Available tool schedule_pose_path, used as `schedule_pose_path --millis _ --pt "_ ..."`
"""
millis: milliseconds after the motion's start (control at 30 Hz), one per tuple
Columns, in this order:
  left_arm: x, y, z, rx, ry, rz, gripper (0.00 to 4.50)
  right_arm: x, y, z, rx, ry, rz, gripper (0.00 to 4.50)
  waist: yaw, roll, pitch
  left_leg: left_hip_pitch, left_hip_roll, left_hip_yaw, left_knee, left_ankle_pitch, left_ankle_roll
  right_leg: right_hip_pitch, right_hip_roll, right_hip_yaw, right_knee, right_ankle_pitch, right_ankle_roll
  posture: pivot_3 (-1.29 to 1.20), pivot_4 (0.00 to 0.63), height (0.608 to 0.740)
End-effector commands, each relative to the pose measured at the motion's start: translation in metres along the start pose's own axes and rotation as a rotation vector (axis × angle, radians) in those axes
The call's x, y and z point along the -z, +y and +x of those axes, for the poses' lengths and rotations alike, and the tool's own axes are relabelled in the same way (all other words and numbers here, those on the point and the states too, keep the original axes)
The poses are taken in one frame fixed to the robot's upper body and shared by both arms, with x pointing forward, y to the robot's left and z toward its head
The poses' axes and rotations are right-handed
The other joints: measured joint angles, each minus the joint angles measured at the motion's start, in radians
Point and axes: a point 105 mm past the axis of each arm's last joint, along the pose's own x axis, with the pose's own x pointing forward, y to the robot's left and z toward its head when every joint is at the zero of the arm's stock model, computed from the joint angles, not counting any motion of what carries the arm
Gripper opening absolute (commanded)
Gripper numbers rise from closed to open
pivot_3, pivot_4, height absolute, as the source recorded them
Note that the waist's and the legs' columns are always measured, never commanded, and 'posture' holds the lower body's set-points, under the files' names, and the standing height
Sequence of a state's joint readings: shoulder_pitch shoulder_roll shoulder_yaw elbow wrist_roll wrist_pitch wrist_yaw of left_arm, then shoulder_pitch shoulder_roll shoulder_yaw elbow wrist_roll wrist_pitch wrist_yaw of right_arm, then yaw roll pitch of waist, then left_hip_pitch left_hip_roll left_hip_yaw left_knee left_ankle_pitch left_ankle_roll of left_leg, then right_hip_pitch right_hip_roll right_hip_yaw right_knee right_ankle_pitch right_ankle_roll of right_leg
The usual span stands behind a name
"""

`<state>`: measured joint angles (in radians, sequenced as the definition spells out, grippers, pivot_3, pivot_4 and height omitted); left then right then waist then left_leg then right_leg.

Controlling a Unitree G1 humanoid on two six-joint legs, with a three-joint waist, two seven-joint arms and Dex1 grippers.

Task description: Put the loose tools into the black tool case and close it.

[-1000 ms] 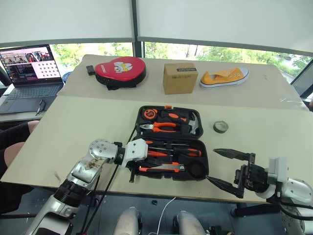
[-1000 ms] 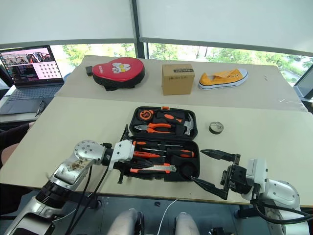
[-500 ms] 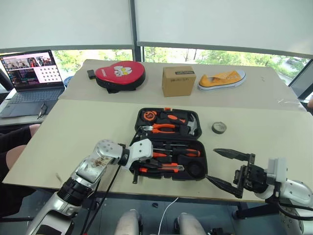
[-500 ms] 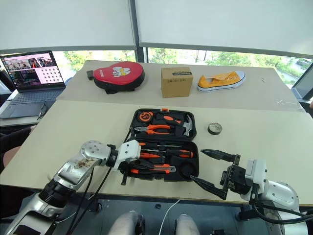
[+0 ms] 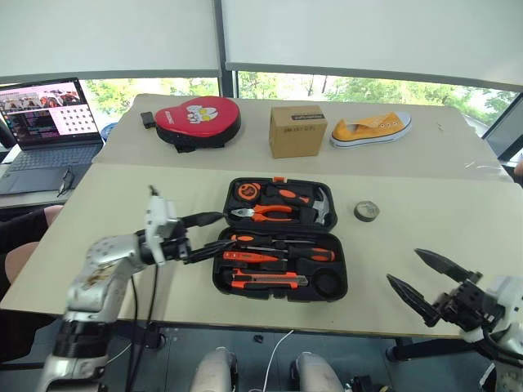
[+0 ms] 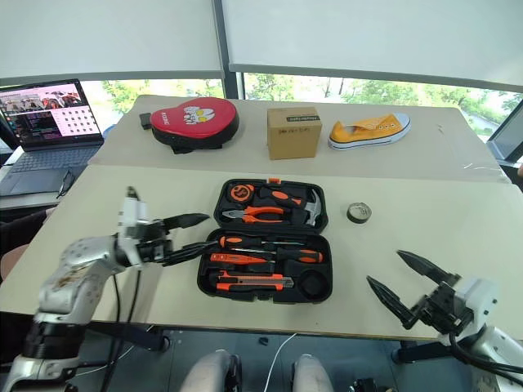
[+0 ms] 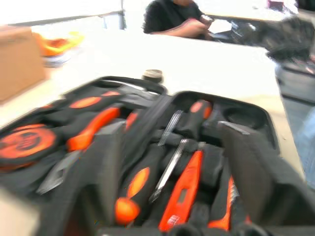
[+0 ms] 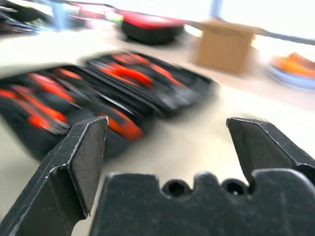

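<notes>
Two beige surfaces butt together under a window wall with blinds. Black tool case point(image 5: 280, 237) lies open near the middle of the front surface, close to its front edge. Far half holds tape measure point(image 5: 248, 191), pliers point(image 5: 265, 214) and hammer point(image 5: 320, 206). Near half holds two orange-and-black screwdrivers point(image 5: 282, 254), a slim tester screwdriver point(image 5: 263, 239) and the utility knife point(image 5: 268, 281); round slot at its right corner looks dark, can't tell what's in it. Small dark tape roll point(image 5: 367, 211) sits loose on the surface, right of the case and apart from it.

Left gripper point(image 5: 206, 235) hangs just left of the case, fingers spread, holding nothing, tips pointing at the near half's left edge. Right gripper point(image 5: 417, 279) is at the front right edge of the surface, well apart from the case, fingers wide apart and empty.

Back surface: red padded pouch point(image 5: 198, 120) toward the left, cardboard box point(image 5: 297, 130) mid, yellow sneaker point(image 5: 371, 129) to its right. Laptop point(image 5: 47, 121) on a side desk at far left, screen lit. Left wrist view shows a person point(image 7: 177, 17) in a dark top beyond the surface
</notes>
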<state>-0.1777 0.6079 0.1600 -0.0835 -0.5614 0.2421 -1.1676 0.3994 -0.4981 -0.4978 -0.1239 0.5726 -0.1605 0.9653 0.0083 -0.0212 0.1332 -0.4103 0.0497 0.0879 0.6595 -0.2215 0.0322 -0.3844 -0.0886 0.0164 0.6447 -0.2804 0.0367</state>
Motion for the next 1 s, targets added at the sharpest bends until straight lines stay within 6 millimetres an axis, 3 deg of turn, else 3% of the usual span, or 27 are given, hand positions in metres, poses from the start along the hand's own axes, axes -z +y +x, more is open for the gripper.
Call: schedule_pose_path --millis 33,100,233,367,567,833,1000 --pt "-0.013 0.014 -0.030 -0.091 -0.049 0.034 4.43 0.003 -0.017 -0.013 0.133 0.025 -0.069 4.50 -0.002 0.000 0.000 0.000 0.000 0.000 0.000 0.000 0.000 0.000 0.000 0.000 0.000 0.000 0.000 0.00 0.150 0.740" --pt "-0.016 0.019 -0.040 -0.126 -0.064 0.021 4.43 0.003 -0.020 -0.009 0.145 0.035 -0.076 4.50 -0.002 0.000 0.000 0.000 0.000 0.001 0.000 0.000 0.000 0.000 -0.001 0.000 0.000 0.000 0.000 0.00 0.150 0.740" --pt "-0.019 0.019 -0.042 -0.113 -0.075 0.028 4.43 -0.014 -0.038 0.039 0.096 0.111 -0.144 4.50 -0.020 0.000 0.001 0.001 0.000 0.002 0.000 0.000 0.000 -0.001 -0.002 0.001 0.001 0.000 -0.001 0.00 0.150 0.740" --pt "-0.019 0.016 -0.035 -0.074 -0.069 0.033 4.43 -0.023 -0.053 0.079 0.006 0.243 -0.202 4.50 -0.022 0.000 0.003 0.001 0.000 0.004 0.000 0.001 0.001 -0.002 -0.001 0.003 0.001 0.001 -0.001 0.00 0.150 0.740" --pt "-0.026 0.004 -0.010 0.037 -0.089 0.075 4.43 -0.034 -0.056 0.152 -0.276 0.484 -0.304 4.50 -0.022 0.000 0.006 -0.002 -0.001 0.003 0.000 0.001 0.001 -0.005 0.000 0.002 0.002 0.000 -0.001 0.00 0.150 0.740" --pt "-0.024 -0.008 0.007 0.105 -0.098 0.075 4.43 -0.014 -0.061 0.184 -0.354 0.688 -0.354 4.50 -0.010 0.000 0.006 -0.011 -0.001 0.002 0.000 0.000 0.002 -0.009 0.001 -0.001 -0.002 0.000 0.000 0.00 0.150 0.740" --pt "-0.022 -0.009 0.002 0.104 -0.089 0.072 4.50 -0.009 -0.061 0.194 -0.343 0.743 -0.347 3.07 -0.018 0.000 0.006 -0.017 -0.003 0.003 0.002 0.000 0.001 -0.018 -0.001 0.000 0.002 0.001 0.002 0.00 0.150 0.740"
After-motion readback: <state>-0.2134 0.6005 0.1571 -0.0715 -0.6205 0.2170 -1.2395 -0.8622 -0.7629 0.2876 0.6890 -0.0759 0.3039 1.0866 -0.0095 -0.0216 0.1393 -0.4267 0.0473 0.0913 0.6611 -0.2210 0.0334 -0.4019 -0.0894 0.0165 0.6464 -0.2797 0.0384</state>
